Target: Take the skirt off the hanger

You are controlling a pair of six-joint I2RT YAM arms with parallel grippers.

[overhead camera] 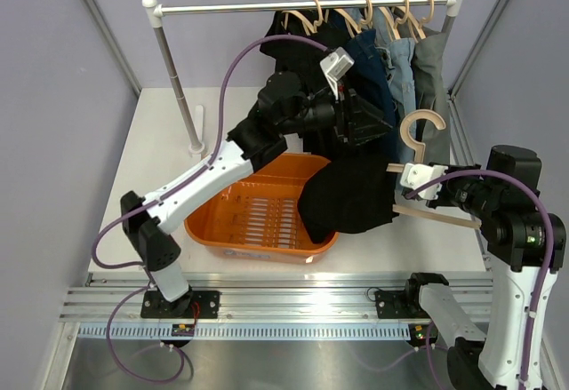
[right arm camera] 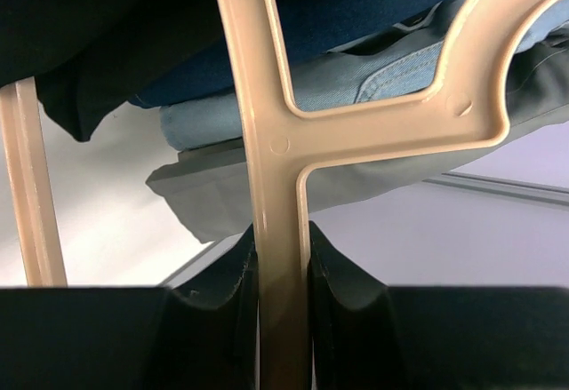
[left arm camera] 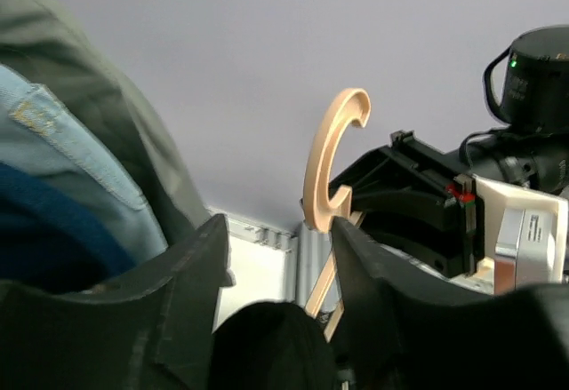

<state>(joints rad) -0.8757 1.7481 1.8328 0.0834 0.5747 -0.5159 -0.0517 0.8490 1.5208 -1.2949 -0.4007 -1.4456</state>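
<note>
The black skirt (overhead camera: pixel 351 199) hangs from a tan wooden hanger (overhead camera: pixel 422 128) and drapes over the basket's right end. My right gripper (overhead camera: pixel 411 179) is shut on the hanger's neck (right arm camera: pixel 276 141), holding it off the rail, its fingers (right arm camera: pixel 347 274) pressed on both sides. My left gripper (overhead camera: pixel 369 128) is at the skirt's top edge, left of the hook. In the left wrist view the space between its jaws is empty, with the hanger hook (left arm camera: pixel 324 159) just beyond. The left gripper (left arm camera: pixel 276 230) looks open.
An orange slatted basket (overhead camera: pixel 213 230) sits on the table under the skirt. A clothes rail (overhead camera: pixel 222 5) at the back carries several hung garments (overhead camera: pixel 404 61) in navy, denim and grey, close behind both grippers. The rail's post (overhead camera: pixel 178 88) stands at the left.
</note>
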